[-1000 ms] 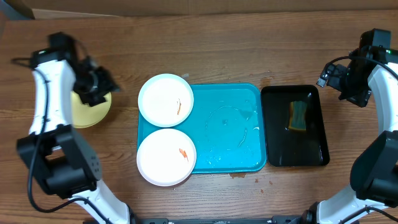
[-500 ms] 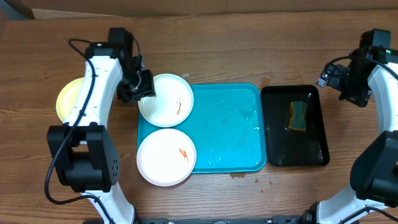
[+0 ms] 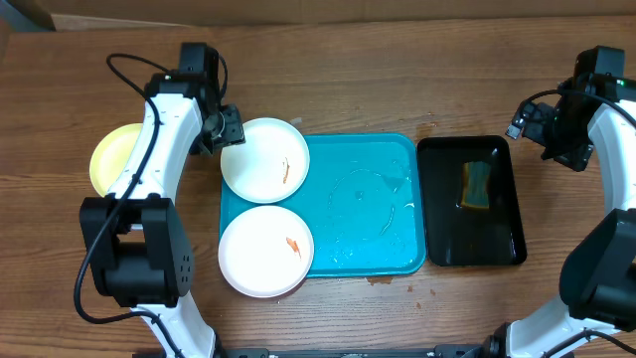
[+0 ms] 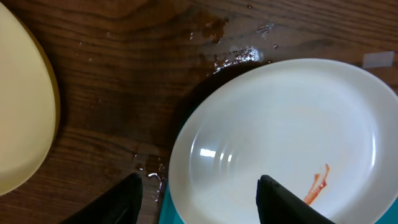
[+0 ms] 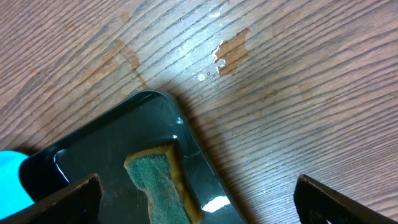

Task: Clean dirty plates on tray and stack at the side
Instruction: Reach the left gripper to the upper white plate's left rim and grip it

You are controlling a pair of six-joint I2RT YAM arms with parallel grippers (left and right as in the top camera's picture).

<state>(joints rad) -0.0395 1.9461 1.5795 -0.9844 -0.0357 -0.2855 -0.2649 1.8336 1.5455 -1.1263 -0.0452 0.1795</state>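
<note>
Two white plates lie on the left end of the turquoise tray (image 3: 368, 214). The far plate (image 3: 263, 159) has an orange smear and overhangs the tray's rim; it also shows in the left wrist view (image 4: 280, 137). The near plate (image 3: 265, 251) has an orange speck. The yellow-green plate (image 3: 114, 159) lies on the table at the left, and its edge shows in the left wrist view (image 4: 22, 106). My left gripper (image 3: 227, 129) is open above the far plate's left edge (image 4: 199, 199). My right gripper (image 3: 556, 139) is open and empty, high over the table past the black tray (image 5: 199, 205).
A narrow black tray (image 3: 471, 202) right of the turquoise tray holds water and a green-yellow sponge (image 3: 477, 185), seen also in the right wrist view (image 5: 163, 183). Water drops lie on the wood near the far plate (image 4: 239, 56).
My left arm swung from over the yellow-green plate rightward to the far white plate's left edge. The yellow-green plate now lies uncovered on the table. The right arm has not moved.
</note>
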